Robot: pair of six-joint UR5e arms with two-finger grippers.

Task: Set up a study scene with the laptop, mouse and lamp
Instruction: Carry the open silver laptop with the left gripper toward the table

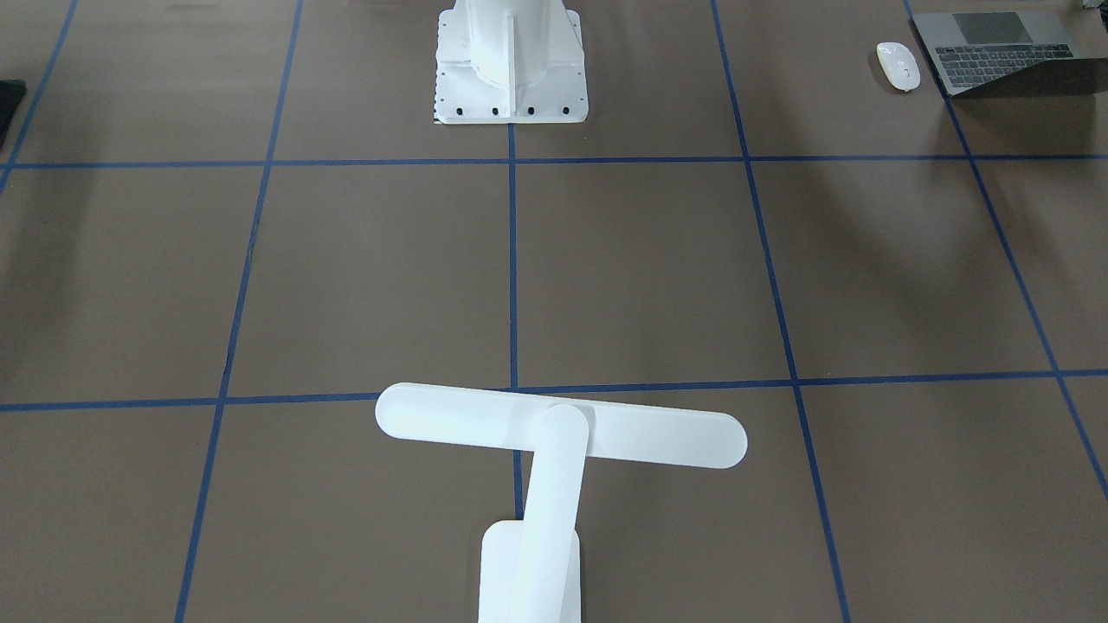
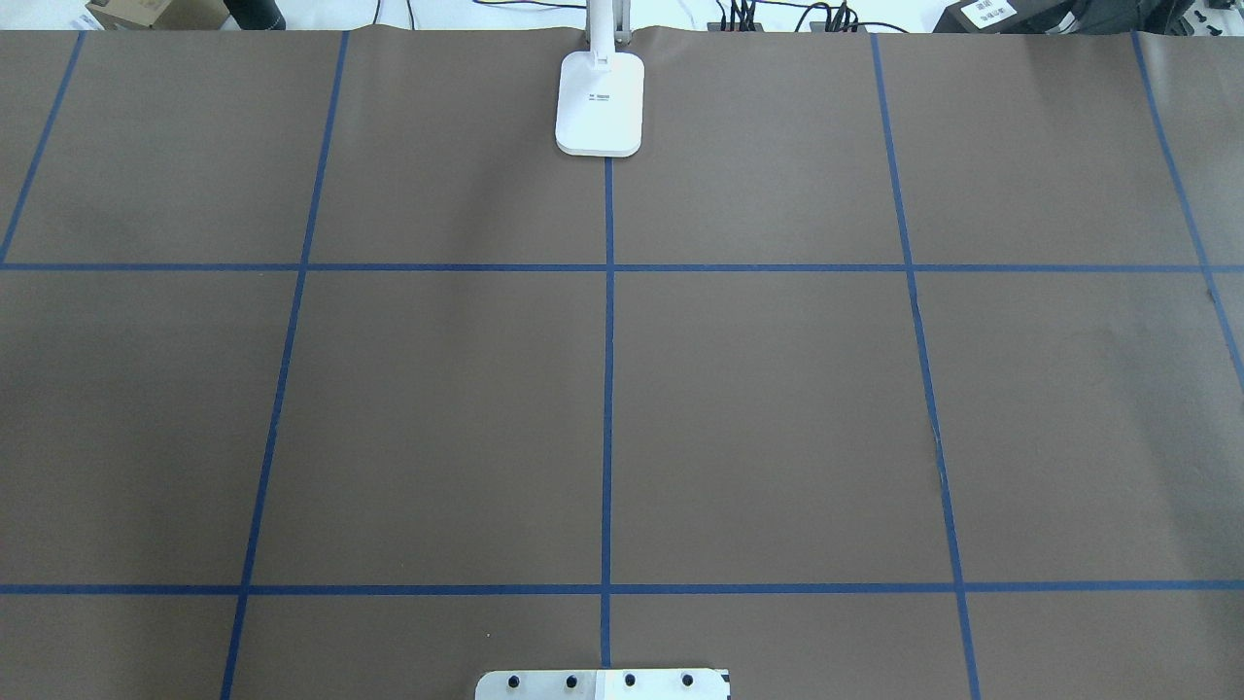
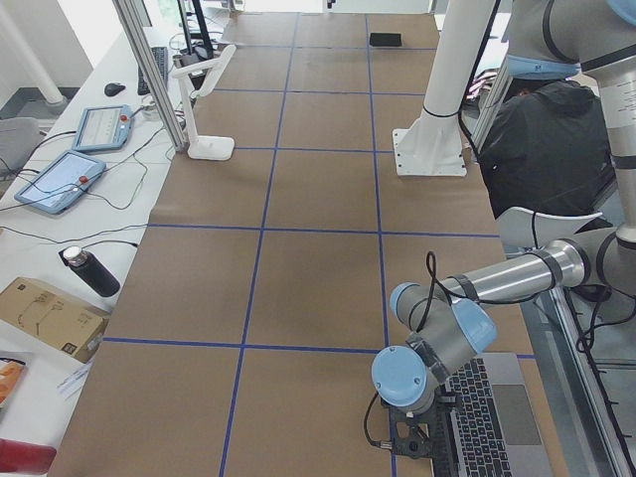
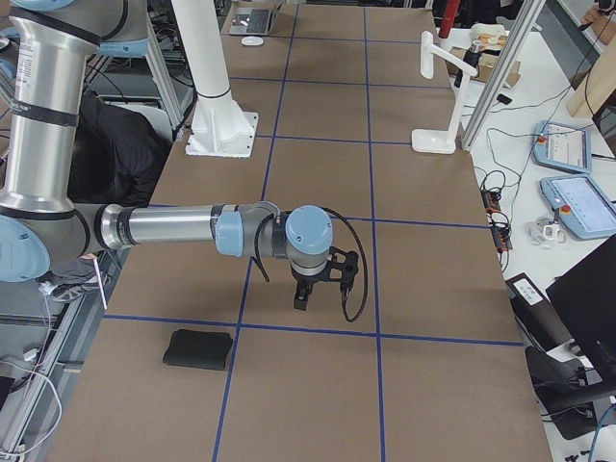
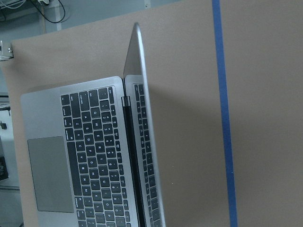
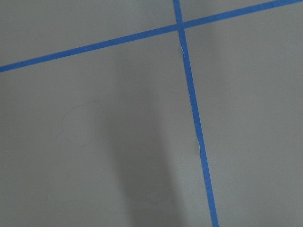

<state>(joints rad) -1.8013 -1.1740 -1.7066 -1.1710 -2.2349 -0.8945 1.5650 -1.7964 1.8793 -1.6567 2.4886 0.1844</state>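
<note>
The laptop (image 1: 995, 52) lies open at the table's end on my left side, by the near edge; it also shows in the left wrist view (image 5: 90, 156). The white mouse (image 1: 898, 65) lies just beside it. The white lamp (image 1: 554, 433) stands at the far middle edge, and its base (image 2: 600, 102) shows in the overhead view. My left gripper (image 3: 412, 442) hangs just over the laptop's (image 3: 487, 417) screen side; it is open. My right gripper (image 4: 313, 289) hangs over bare table, and it is open too.
A white bolted pedestal (image 1: 511, 61) stands at the near middle edge. A black square mat (image 4: 197, 348) lies at the end on my right side. Tablets, cables, a bottle and boxes lie on the white bench (image 3: 60, 199) beyond the far edge.
</note>
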